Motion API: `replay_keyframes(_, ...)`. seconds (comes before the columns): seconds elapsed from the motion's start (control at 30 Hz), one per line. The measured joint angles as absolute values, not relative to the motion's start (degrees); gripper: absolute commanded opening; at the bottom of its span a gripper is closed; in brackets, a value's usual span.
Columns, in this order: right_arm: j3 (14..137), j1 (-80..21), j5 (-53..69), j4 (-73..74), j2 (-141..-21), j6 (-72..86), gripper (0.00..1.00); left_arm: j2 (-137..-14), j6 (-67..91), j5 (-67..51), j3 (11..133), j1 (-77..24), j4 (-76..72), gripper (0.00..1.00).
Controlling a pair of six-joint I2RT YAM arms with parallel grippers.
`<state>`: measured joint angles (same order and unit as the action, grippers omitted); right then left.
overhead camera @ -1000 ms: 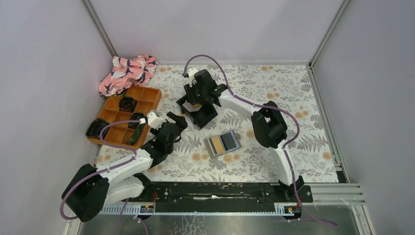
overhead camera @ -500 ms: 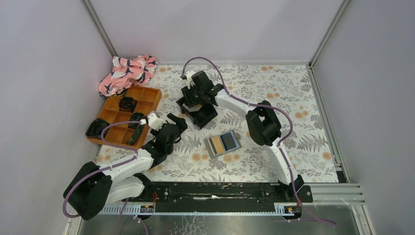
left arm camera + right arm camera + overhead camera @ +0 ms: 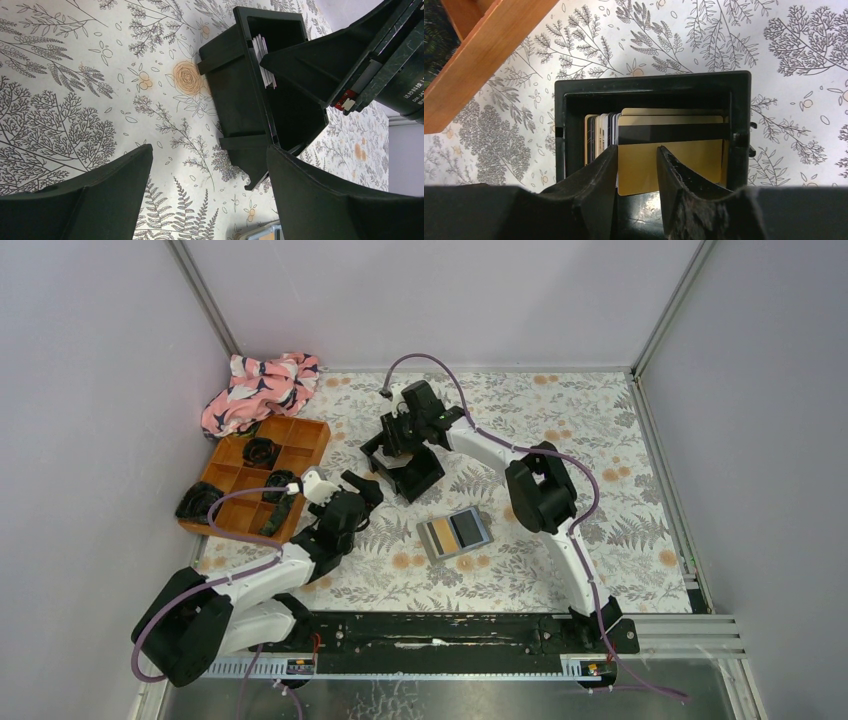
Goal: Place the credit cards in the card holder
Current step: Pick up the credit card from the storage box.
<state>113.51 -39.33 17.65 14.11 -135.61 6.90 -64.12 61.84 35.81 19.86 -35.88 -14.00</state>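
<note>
Right tool (image 3: 393, 447) sits over the black tray (image 3: 424, 480) from above, card holder (image 3: 455, 533) open on the tabletop (image 3: 600, 440) well apart from it, nearer the bases. Left wrist: left tool (image 3: 209, 150) spread wide, empty, tray just ahead. Right wrist: jaws partly apart, nothing pinched, tips at the credit cards (image 3: 684, 150) standing packed in the tray, so it's likely to pinch two or lose the slick gold one.

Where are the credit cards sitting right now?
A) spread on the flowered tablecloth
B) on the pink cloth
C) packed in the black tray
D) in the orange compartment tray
C: the right wrist view shows the credit cards standing packed inside the black tray.
</note>
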Motion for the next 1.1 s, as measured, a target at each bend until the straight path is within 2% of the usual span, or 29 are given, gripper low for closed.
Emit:
replay_keyframes(0.4, 114.5, -39.6, 20.5, 14.8, -135.6, 9.4, 0.34, -64.2, 62.0, 34.8, 19.9, -35.5, -14.2, 0.90)
replay_keyframes(0.63, 115.4, -40.6, 20.5, 14.9, -135.6, 10.0, 0.17, -62.8, 62.1, 34.4, 19.9, -35.5, -14.2, 0.90)
replay_keyframes(0.9, 115.4, -41.5, 18.4, 15.0, -135.3, 9.9, 0.08, -61.0, 62.5, 34.2, 19.7, -35.4, -14.1, 0.90)
replay_keyframes(1.03, 114.7, -42.0, 14.5, 15.7, -133.7, 8.6, 0.00, -60.6, 62.5, 33.9, 19.6, -35.4, -14.1, 0.90)
replay_keyframes(1.1, 114.2, -42.5, 12.1, 16.2, -132.4, 7.8, 0.00, -60.5, 62.5, 33.9, 19.6, -35.4, -14.1, 0.90)
